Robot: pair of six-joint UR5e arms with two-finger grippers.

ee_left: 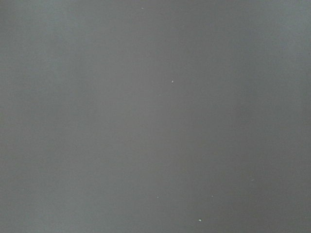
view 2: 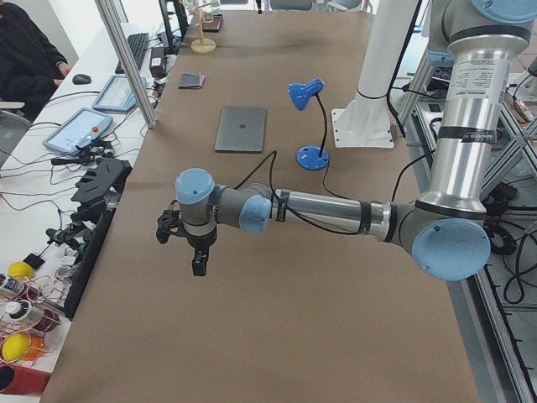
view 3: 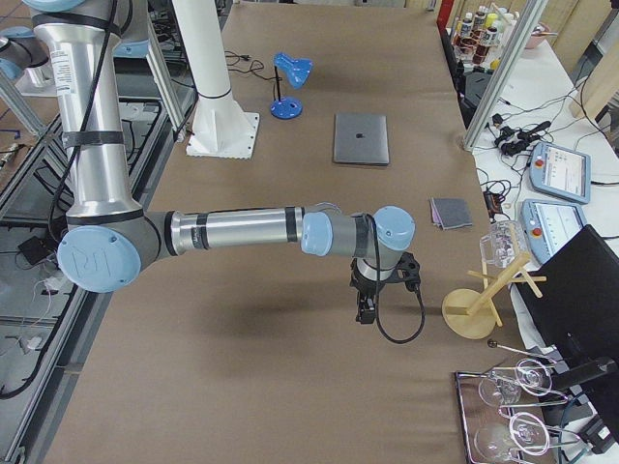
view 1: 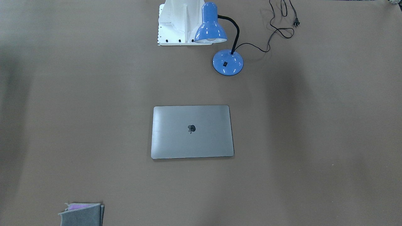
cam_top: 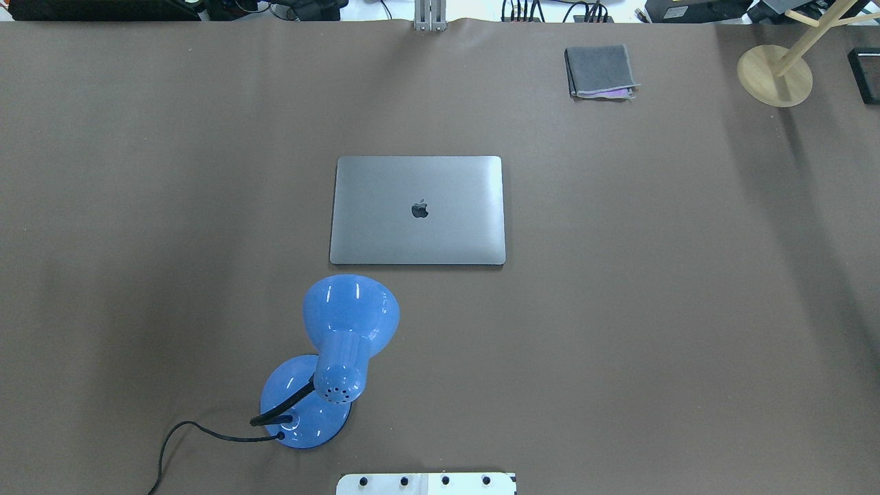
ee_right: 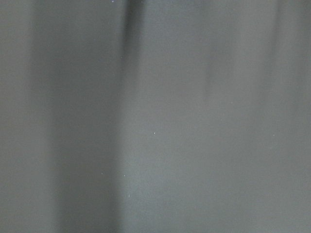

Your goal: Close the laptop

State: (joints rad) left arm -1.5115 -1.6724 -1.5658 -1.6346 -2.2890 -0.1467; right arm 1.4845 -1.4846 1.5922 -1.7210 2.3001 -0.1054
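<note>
The space-grey laptop [cam_top: 417,210] lies flat on the brown table with its lid down and the dark apple logo facing up. It also shows in the front-facing view [view 1: 192,131], the left side view [view 2: 242,128] and the right side view [view 3: 361,138]. My left gripper [view 2: 198,265] hangs over the table's left end, far from the laptop. My right gripper [view 3: 366,311] hangs over the right end, also far from it. Both show only in the side views, so I cannot tell if they are open or shut. The wrist views show only blank table.
A blue desk lamp [cam_top: 330,361] stands near the robot's base, its cord [cam_top: 180,440] trailing left. A folded grey cloth [cam_top: 599,71] lies far right of the laptop. A wooden stand [cam_top: 775,74] is at the far right corner. Glasses [view 3: 517,425] sit beyond the right end.
</note>
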